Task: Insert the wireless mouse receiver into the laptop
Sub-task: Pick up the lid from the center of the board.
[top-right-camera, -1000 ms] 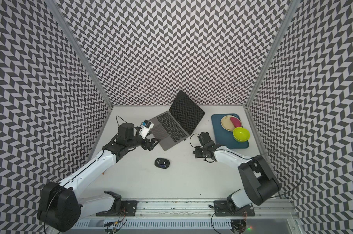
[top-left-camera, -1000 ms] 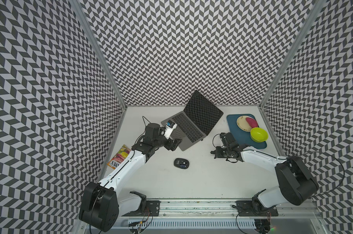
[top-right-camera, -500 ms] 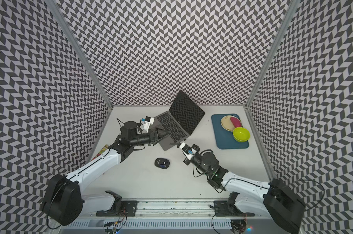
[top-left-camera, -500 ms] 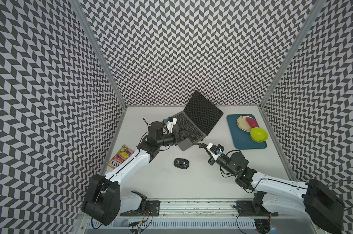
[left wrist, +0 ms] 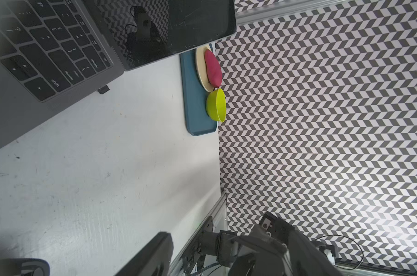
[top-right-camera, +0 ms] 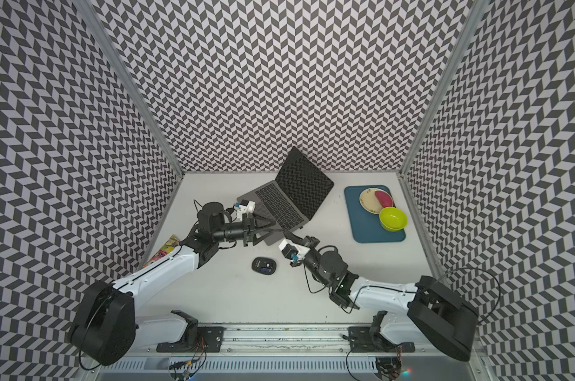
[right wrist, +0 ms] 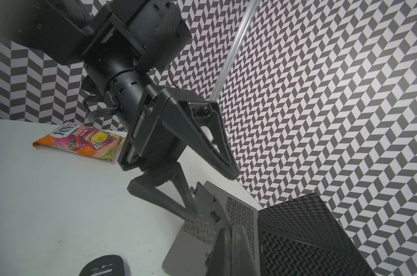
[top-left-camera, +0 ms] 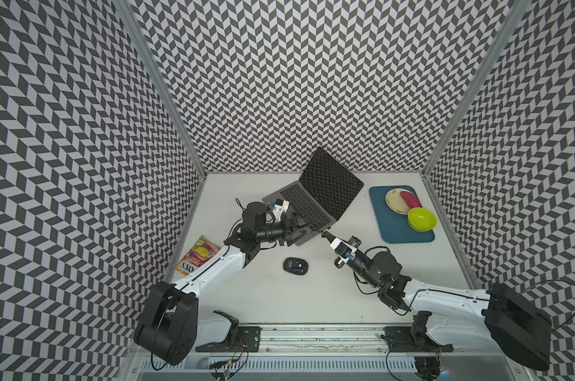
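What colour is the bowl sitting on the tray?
The bowl is lime green, on a teal-blue tray; it shows best in the left wrist view.

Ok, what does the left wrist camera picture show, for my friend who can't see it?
A tiny dark wireless mouse receiver sticks out of the side edge of a grey laptop. Farther along the white table sits a blue tray with a plate and a green bowl.

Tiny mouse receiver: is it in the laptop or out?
Looks in: the tiny dark stub juts from the side of the slim grey metal laptop.
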Action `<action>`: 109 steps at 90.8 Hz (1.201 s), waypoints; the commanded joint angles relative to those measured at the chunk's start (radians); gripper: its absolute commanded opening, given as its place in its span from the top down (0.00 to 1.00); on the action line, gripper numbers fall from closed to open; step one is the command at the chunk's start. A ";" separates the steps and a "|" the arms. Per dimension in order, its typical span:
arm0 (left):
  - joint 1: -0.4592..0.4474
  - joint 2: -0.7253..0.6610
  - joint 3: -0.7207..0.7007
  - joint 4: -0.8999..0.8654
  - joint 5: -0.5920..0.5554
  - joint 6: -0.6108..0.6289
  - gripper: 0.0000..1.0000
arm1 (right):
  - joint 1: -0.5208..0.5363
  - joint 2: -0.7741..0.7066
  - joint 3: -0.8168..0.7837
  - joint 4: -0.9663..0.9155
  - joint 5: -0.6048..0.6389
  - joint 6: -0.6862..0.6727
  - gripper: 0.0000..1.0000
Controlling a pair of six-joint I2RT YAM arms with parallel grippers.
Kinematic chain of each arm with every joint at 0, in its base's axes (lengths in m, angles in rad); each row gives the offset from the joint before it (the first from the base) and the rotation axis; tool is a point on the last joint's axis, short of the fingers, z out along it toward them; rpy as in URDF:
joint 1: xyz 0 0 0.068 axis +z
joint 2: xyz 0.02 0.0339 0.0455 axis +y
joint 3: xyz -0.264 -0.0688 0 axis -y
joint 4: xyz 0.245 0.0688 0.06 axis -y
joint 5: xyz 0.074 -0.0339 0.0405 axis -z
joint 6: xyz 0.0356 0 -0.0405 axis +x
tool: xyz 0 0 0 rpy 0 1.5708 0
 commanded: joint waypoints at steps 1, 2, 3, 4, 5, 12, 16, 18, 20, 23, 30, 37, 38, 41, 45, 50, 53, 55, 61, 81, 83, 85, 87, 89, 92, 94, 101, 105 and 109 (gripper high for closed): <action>-0.006 -0.005 0.000 0.072 0.063 -0.075 0.28 | 0.014 0.036 0.029 0.090 0.060 -0.093 1.00; -0.006 -0.006 -0.002 0.073 0.063 -0.077 0.29 | 0.014 0.039 0.030 0.091 0.062 -0.097 1.00; -0.006 -0.008 -0.004 0.075 0.064 -0.080 0.30 | 0.014 0.041 0.031 0.091 0.064 -0.101 1.00; -0.006 -0.009 -0.006 0.078 0.064 -0.083 0.30 | 0.015 0.045 0.032 0.092 0.067 -0.105 1.00; -0.006 -0.011 -0.008 0.080 0.065 -0.085 0.31 | 0.016 0.048 0.033 0.092 0.069 -0.108 1.00; -0.006 -0.012 -0.024 0.108 0.076 -0.115 0.39 | 0.017 0.069 0.036 0.103 0.081 -0.127 1.00; -0.007 -0.012 -0.037 0.132 0.082 -0.135 0.44 | 0.021 0.079 0.040 0.106 0.087 -0.137 1.00; -0.006 -0.012 -0.042 0.142 0.085 -0.142 0.45 | 0.021 0.082 0.040 0.109 0.090 -0.141 1.00; -0.007 -0.012 -0.047 0.150 0.087 -0.149 0.46 | 0.023 0.085 0.041 0.110 0.092 -0.143 1.00; -0.008 -0.010 -0.052 0.160 0.090 -0.158 0.46 | 0.024 0.089 0.042 0.113 0.094 -0.146 1.00; -0.008 -0.005 -0.060 0.166 0.091 -0.168 0.44 | 0.031 0.094 0.040 0.121 0.093 -0.154 1.00; -0.008 -0.002 -0.073 0.210 0.096 -0.200 0.44 | 0.035 0.099 0.040 0.122 0.093 -0.159 1.00; -0.008 0.000 -0.075 0.217 0.096 -0.204 0.44 | 0.035 0.100 0.040 0.123 0.094 -0.159 1.00; -0.007 0.003 -0.080 0.238 0.100 -0.218 0.46 | 0.039 0.104 0.039 0.128 0.096 -0.162 1.00; -0.009 0.005 -0.086 0.261 0.102 -0.232 0.48 | 0.040 0.109 0.037 0.133 0.099 -0.166 1.00; -0.010 0.009 -0.094 0.284 0.104 -0.251 0.51 | 0.044 0.114 0.034 0.142 0.097 -0.176 1.00; -0.012 0.010 -0.100 0.302 0.105 -0.264 0.53 | 0.047 0.117 0.033 0.146 0.099 -0.182 1.00; -0.011 0.012 -0.104 0.310 0.105 -0.271 0.54 | 0.050 0.120 0.033 0.150 0.102 -0.184 1.00; -0.012 0.014 -0.112 0.341 0.105 -0.295 0.64 | 0.055 0.129 0.032 0.157 0.104 -0.193 1.00; -0.012 0.003 -0.123 0.346 0.089 -0.301 0.87 | 0.066 0.136 0.017 0.166 0.116 -0.197 0.94; -0.012 0.004 -0.125 0.346 0.086 -0.300 0.90 | 0.068 0.133 0.014 0.167 0.117 -0.196 0.91; -0.012 0.004 -0.125 0.346 0.085 -0.298 0.93 | 0.070 0.131 0.010 0.168 0.117 -0.195 0.89; -0.012 0.003 -0.126 0.348 0.083 -0.298 0.95 | 0.073 0.131 0.007 0.167 0.118 -0.195 0.86; -0.012 0.004 -0.127 0.350 0.083 -0.298 0.97 | 0.074 0.130 0.004 0.166 0.118 -0.193 0.83; -0.012 0.006 -0.128 0.357 0.081 -0.299 0.99 | 0.077 0.125 0.000 0.161 0.120 -0.186 0.77; -0.011 0.008 -0.130 0.360 0.080 -0.298 1.00 | 0.081 0.123 -0.002 0.158 0.123 -0.181 0.73; -0.011 0.010 -0.130 0.367 0.076 -0.273 1.00 | 0.092 0.095 -0.011 0.137 0.139 -0.137 0.63; -0.007 0.012 -0.123 0.367 0.072 -0.233 1.00 | 0.095 0.060 -0.014 0.112 0.150 -0.070 0.56; -0.001 0.011 -0.113 0.349 0.067 -0.161 1.00 | 0.096 0.010 -0.009 0.057 0.174 0.048 0.49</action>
